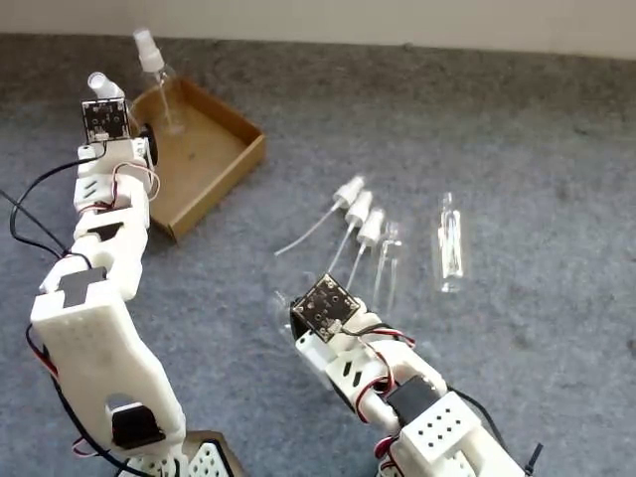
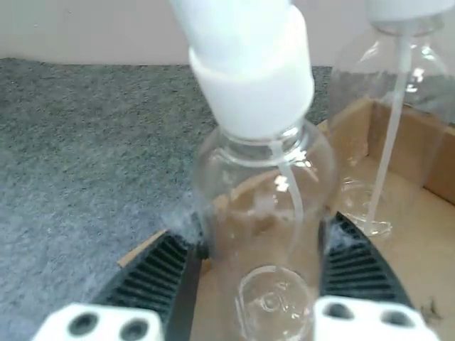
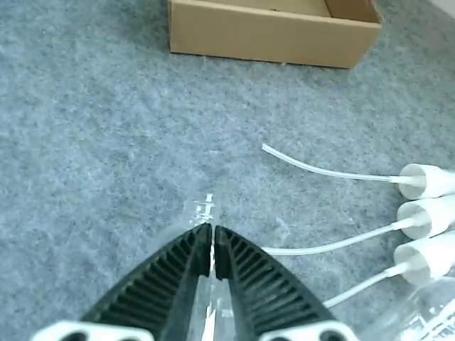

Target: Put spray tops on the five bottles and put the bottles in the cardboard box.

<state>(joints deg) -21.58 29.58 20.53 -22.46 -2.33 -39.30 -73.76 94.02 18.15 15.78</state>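
A grey bench (image 1: 517, 129) carries the cardboard box (image 1: 214, 189), and a capped bottle (image 1: 162, 89) stands inside it. The left claw (image 2: 257, 229) grips a second bottle (image 2: 263, 192), capped too, at the box's rim. The right claw (image 3: 212, 231), pinched nearly closed, hovers near three loose spray tops (image 3: 426, 213).

A grey, fuzzy, felt-like covering (image 1: 537, 139) spreads over the whole bench, its nap mottled in lighter and darker patches. Along the far edge rises a pale, plain wall (image 1: 417, 18). Where the two meet, the covering looks darker in a narrow band.
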